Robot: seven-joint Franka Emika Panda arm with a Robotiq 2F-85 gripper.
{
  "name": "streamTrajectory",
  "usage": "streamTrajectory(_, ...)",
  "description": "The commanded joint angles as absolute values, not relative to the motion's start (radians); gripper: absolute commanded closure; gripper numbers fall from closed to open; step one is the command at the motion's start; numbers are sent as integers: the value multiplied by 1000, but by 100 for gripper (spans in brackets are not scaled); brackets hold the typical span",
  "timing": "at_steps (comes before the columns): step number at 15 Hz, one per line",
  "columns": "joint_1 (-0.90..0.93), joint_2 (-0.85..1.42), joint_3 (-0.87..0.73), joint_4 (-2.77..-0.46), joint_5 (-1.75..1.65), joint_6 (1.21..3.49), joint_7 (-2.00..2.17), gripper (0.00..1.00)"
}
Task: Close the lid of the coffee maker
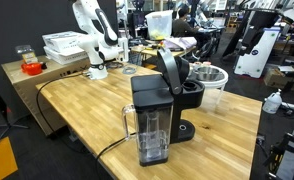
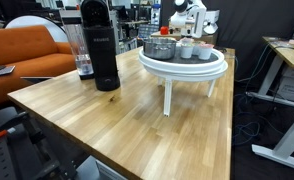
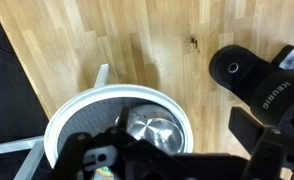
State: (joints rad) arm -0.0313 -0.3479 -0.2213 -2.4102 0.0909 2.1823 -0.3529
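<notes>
The black coffee maker stands on the wooden table with its clear water tank facing the camera. It also shows in an exterior view. Its lid is tilted up above the brew head. In the wrist view the coffee maker lies at the right edge, seen from above. My gripper is open and empty. Its dark fingers frame the bottom of the wrist view, high above the table and apart from the machine. The white arm is folded at the far end of the table.
A white round raised tray with cups and a metal bowl stands beside the coffee maker. It also shows in an exterior view and in the wrist view. An orange sofa and cluttered desks surround the table.
</notes>
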Motion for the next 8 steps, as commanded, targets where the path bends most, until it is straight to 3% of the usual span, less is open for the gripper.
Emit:
streamTrajectory(1,-24,-359,-207,-2419,132,2165,-369,0)
streamTrajectory(8,150,-328,-162,-2326,633,2120,-382,0)
